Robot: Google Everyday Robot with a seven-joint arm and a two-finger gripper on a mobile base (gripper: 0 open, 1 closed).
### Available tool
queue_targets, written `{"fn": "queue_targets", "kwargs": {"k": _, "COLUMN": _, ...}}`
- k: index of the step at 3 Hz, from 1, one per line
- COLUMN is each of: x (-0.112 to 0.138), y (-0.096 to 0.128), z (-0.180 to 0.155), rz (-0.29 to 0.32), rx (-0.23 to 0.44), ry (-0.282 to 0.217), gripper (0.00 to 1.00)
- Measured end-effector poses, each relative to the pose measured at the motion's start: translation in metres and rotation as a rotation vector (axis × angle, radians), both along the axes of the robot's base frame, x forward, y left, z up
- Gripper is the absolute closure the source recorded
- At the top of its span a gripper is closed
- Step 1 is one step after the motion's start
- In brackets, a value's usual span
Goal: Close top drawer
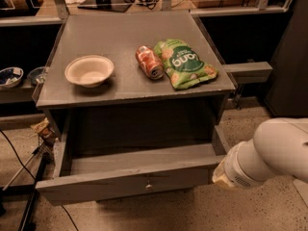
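Speckled floor (192,214) under dim warm light; a dark cabinet (288,52) stands at right, a low shelf (14,94) at left carries two bowls (10,76), a tan desk (43,7) runs behind

The grey table (120,32) carries three things. A pale bowl (90,70) stands upright at 8 o'clock on the top. A red can (149,61) lies on its side just right of centre. A green snack bag (185,64) lies flat at 3 o'clock, just beside the can. The gripper (222,176) is off the table at 4 o'clock, lower than the top.
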State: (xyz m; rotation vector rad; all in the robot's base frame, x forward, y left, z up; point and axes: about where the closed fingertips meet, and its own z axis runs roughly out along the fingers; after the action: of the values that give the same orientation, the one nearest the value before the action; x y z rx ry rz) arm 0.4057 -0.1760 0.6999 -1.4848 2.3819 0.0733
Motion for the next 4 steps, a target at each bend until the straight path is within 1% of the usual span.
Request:
{"fn": "queue_targets", "kwargs": {"k": 1, "x": 0.009, "y": 0.005, "z": -0.008, "rz": -0.041, "rx": 0.013, "ry": -0.02, "gripper": 1.0}}
{"fn": "queue_targets", "kwargs": {"k": 2, "x": 0.023, "y": 0.015, "z": -0.011, "rz": -0.051, "rx": 0.021, "ry": -0.039, "gripper": 1.0}}
{"fn": "queue_targets", "kwargs": {"k": 3, "x": 0.021, "y": 0.014, "z": -0.011, "rz": -0.054, "rx": 0.022, "ry": -0.044, "gripper": 1.0}}
{"fn": "queue_targets", "kwargs": {"k": 4, "x": 0.006, "y": 0.004, "z": -0.037, "rz": -0.123, "rx": -0.011, "ry": -0.005, "gripper": 1.0}}
